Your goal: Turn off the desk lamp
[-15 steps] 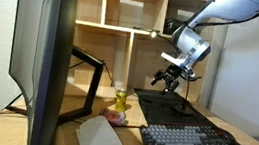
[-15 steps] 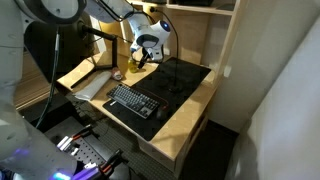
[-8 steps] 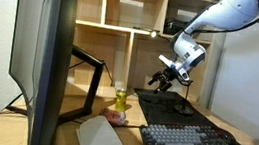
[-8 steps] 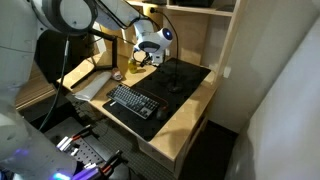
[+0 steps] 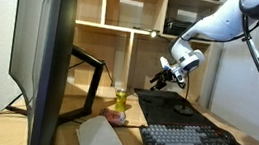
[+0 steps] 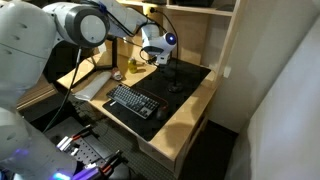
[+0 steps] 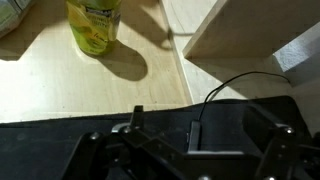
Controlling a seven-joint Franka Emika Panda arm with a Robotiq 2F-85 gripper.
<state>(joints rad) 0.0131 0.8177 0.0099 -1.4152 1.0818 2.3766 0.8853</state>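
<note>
The desk lamp stands on the black desk mat (image 5: pixel 189 119). Its small dark base (image 5: pixel 182 111) carries a thin stem (image 5: pixel 185 94) that rises behind my gripper, and a bright spot glows at the shelf edge (image 5: pixel 153 32). In an exterior view the stem (image 6: pixel 172 72) stands just right of the gripper (image 6: pixel 152 60). My gripper (image 5: pixel 160 80) hovers above the mat's back left part, left of the stem, open and empty. In the wrist view a small dark block with a cable (image 7: pixel 194 134) lies on the mat between the spread fingers (image 7: pixel 92 150), with the gripper (image 7: pixel 190 168) above it.
A yellow bottle (image 5: pixel 119 101) (image 7: pixel 95 24) stands on the wooden desk left of the mat. A black keyboard (image 5: pixel 186 140) (image 6: pixel 132 100) lies at the mat's front. A large monitor (image 5: pixel 43 56) and black angular arm (image 5: pixel 87 72) fill the left. Wooden shelves (image 5: pixel 125 27) stand behind.
The arm has swung and the wrist has tilted; the gripper has moved well toward the shelf, staying open above the mat. The lamp has not moved.
</note>
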